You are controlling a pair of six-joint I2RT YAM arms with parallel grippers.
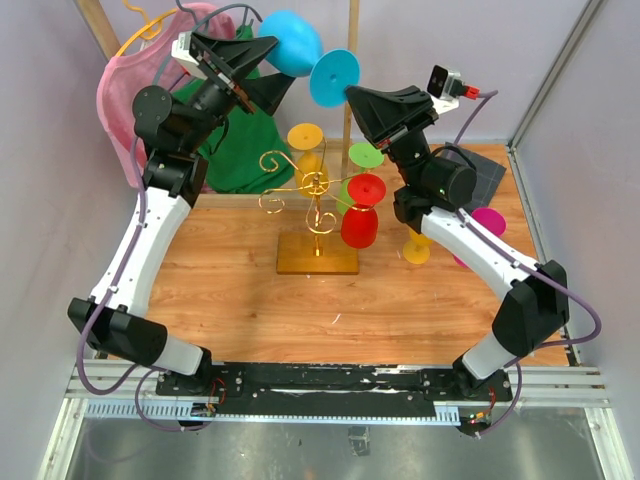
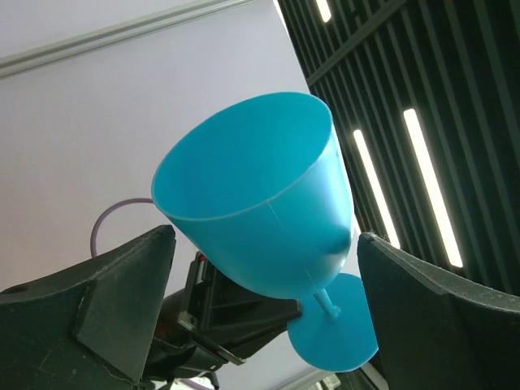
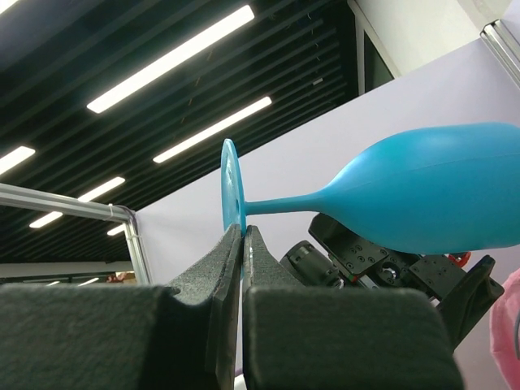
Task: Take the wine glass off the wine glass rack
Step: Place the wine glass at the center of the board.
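Above table [image 1: 230, 290]: right end effector [image 3: 244, 236] clamps blue wine glass [image 3: 439, 195] foot; left end effector [image 2: 266, 236] open around bowl.

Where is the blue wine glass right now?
The glass is in the air, top centre of the overhead view, above the gold rack: right claw pinching its foot, bowl inside the open left claw.

The left arm [image 1: 140, 245] and right arm [image 1: 480, 245] wore white link shells between black joint housings, with lilac cables [image 1: 597, 320] looping alongside. The right gripper [image 3: 243, 236] had matte black, grainy fingers [image 3: 325, 341].
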